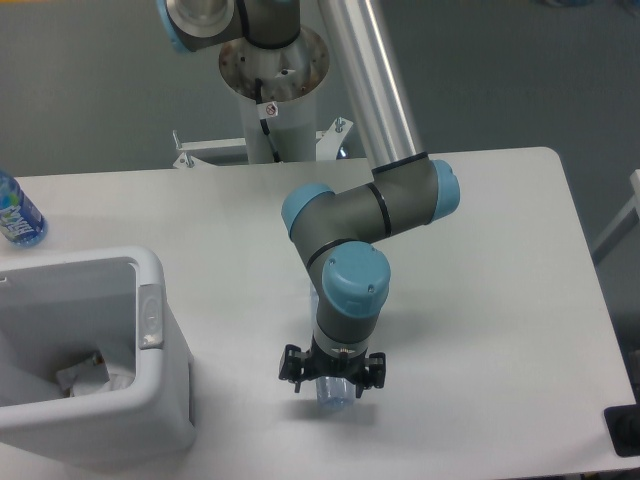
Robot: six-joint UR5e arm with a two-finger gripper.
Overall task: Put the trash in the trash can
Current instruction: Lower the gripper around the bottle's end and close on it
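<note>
Because the clear bottle (333, 392) lies flat on the table (500, 300), the arm (350, 240) has to reach straight down to get it. The gripper (333, 372) sits right on top of the bottle, near 6 o'clock on the table. Its two black fingers (292, 364) stick out, one on each side, so the hand looks spread apart around the bottle. I cannot tell if the fingers are touching it, because the wrist hides most of it. Only the end nearest the camera and a bit beside the wrist peek out.

The trash can (150, 330) is at about 8 o'clock, well apart from the bottle. Its open top faces up so things can drop in. The white wrapper (90, 378) is already lying inside, so that part looks done. The bottle is not in yet.

Next the fingers probably need to squeeze the bottle's sides, then lift. It is round and smooth, so it could roll or slip if the grab is off center.

A second bottle (15, 212), with a blue label, stands at 9 o'clock by the table edge.
</note>
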